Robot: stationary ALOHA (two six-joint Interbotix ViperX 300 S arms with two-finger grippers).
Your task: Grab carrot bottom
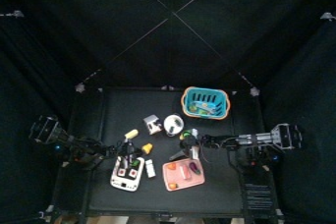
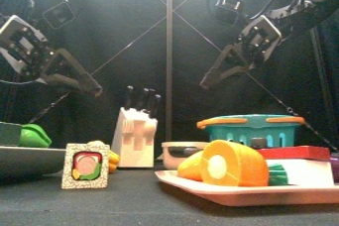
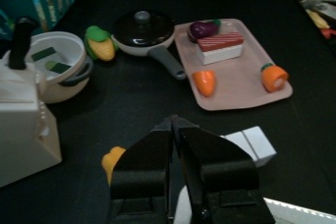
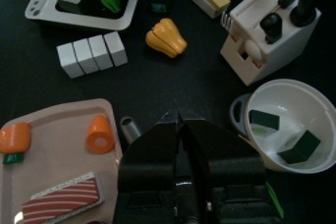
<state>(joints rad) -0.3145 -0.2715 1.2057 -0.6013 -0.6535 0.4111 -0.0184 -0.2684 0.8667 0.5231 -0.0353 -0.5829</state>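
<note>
- The carrot bottom (image 4: 97, 135), an orange stub, lies untouched on the pink tray (image 4: 53, 169), apart from the leafy carrot top (image 4: 12, 138).
- The right gripper (image 4: 182, 141), jaws closed and empty, hovers near the tray.
- The left gripper (image 3: 178, 144), likewise closed and empty, hangs opposite.
- The grab itself has not begun.

This was a robotics lab test pen: black curtains (image 1: 53, 31) enclosed a small black table (image 1: 112, 105) where two black arms hung over toy kitchenware, including a teal basket (image 1: 205, 98) and a pink tray (image 3: 250, 81) of plastic food.
</note>
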